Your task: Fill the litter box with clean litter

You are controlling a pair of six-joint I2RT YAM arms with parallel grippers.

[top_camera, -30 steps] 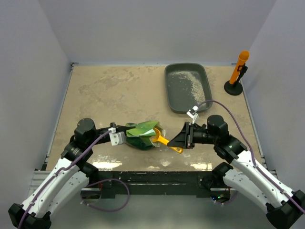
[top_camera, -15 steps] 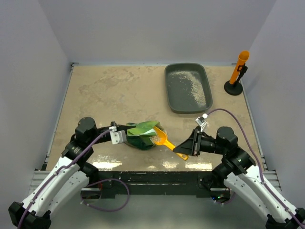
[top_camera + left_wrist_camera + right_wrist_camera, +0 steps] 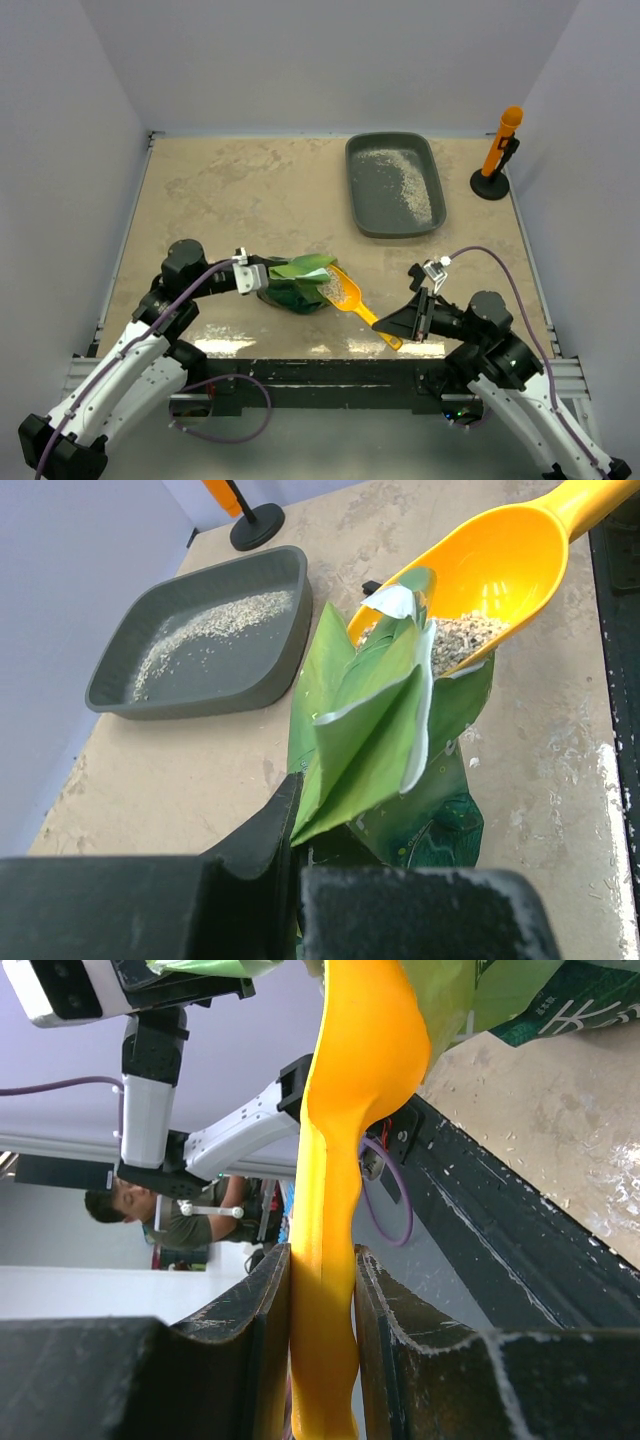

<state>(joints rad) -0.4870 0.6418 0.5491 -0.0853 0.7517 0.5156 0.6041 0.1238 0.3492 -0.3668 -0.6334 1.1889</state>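
Now glossy yellow scoop of granular clean litter

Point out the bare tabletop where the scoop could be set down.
Free: the beige stone-look tabletop left of the dark grey plastic litter box, behind the glossy green bag. Crowded: the near edge, where bag, yellow plastic scoop and both hands meet.

Bright even light, glare on the near tabletop, blurred wrist foregrounds.
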